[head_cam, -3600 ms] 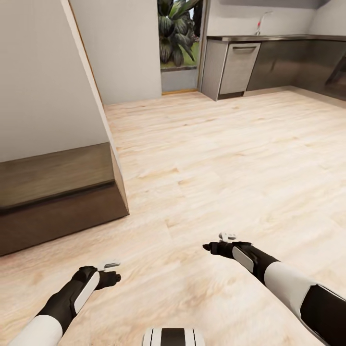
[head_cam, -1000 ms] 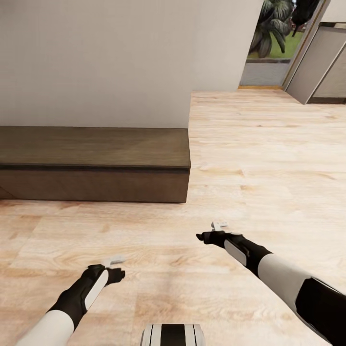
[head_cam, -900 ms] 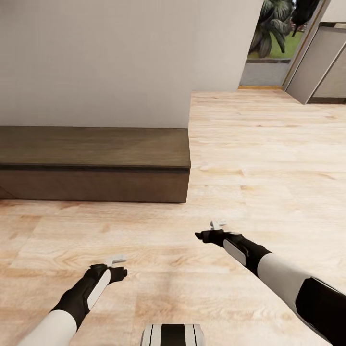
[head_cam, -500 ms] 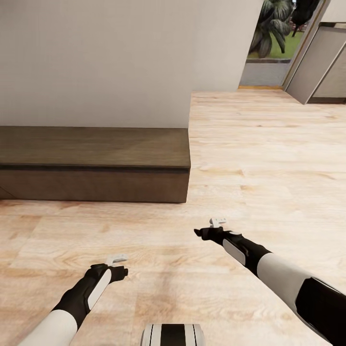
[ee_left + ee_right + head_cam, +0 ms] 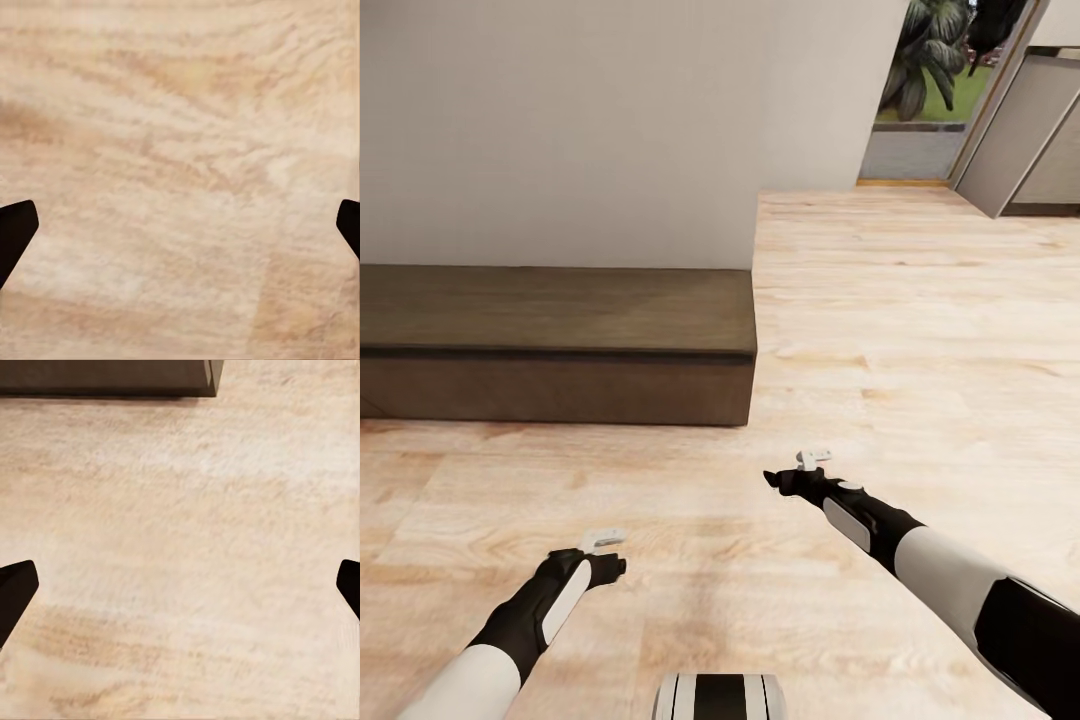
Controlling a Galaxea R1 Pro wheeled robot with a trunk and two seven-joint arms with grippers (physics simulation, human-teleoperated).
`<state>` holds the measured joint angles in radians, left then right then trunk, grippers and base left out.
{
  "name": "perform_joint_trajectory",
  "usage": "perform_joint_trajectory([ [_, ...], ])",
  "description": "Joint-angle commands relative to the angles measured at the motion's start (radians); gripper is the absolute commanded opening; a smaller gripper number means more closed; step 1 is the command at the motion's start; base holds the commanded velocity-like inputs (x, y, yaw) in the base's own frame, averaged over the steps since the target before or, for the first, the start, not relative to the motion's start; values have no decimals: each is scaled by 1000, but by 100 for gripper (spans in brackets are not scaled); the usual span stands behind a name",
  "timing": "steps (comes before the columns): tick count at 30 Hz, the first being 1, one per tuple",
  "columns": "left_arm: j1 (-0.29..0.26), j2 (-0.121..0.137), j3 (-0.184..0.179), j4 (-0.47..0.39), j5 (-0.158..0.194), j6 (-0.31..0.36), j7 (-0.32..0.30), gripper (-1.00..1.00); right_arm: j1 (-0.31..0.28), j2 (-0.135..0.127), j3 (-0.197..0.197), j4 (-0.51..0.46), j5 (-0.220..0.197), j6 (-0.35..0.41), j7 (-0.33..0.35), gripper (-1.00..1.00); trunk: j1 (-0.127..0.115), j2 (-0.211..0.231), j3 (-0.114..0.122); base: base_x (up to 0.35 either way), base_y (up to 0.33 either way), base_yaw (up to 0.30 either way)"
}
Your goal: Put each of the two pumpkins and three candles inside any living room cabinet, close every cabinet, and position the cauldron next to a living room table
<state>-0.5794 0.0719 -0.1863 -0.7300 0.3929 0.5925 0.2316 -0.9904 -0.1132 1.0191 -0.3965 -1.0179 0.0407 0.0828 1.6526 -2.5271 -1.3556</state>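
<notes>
The cabinet [image 5: 560, 345] is a long low dark-brown unit against the white wall, ahead and to the left, with its plain front panels shut. Its lower right corner [image 5: 112, 375] also appears in the right wrist view. My left gripper [image 5: 616, 562] hovers over bare plank floor, well short of the cabinet; its dark fingertips [image 5: 15, 229] sit far apart, open and empty. My right gripper [image 5: 772, 480] reaches forward near the cabinet's right end, also open with nothing between its fingertips [image 5: 15, 585]. The pumpkins, candles, cauldron and table are out of view.
Light wood floor [image 5: 920, 330] stretches ahead and to the right. A doorway with green plants [image 5: 925, 60] and a grey kitchen unit [image 5: 1020, 140] stand at the far right. The white wall [image 5: 610, 120] rises behind the cabinet.
Since the oldest frame the view has swung left, bringing the cabinet square in front. Over the last second the right gripper crept slightly forward; the left barely moved.
</notes>
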Motion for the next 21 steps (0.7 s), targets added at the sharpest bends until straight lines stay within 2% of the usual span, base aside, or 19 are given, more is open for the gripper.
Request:
perform_joint_trajectory([
  [1, 0, 1, -6, -2, 11, 3, 9, 100, -1, -1, 4, -2, -7, 2, 1, 100, 0, 0, -1, 228, 0, 0],
  [9, 0, 2, -6, -2, 11, 3, 8, 100, -1, -1, 4, -2, -8, 2, 0, 100, 0, 0, -1, 266, 0, 0],
  [14, 0, 1, -7, -2, 11, 3, 8, 100, -1, -1, 3, -2, -8, 1, 2, 100, 0, 0, -1, 104, 1, 0],
  [21, 0, 1, -6, -2, 11, 3, 8, 100, -1, -2, 3, -2, -9, 1, 3, 100, 0, 0, -1, 206, 112, 0],
])
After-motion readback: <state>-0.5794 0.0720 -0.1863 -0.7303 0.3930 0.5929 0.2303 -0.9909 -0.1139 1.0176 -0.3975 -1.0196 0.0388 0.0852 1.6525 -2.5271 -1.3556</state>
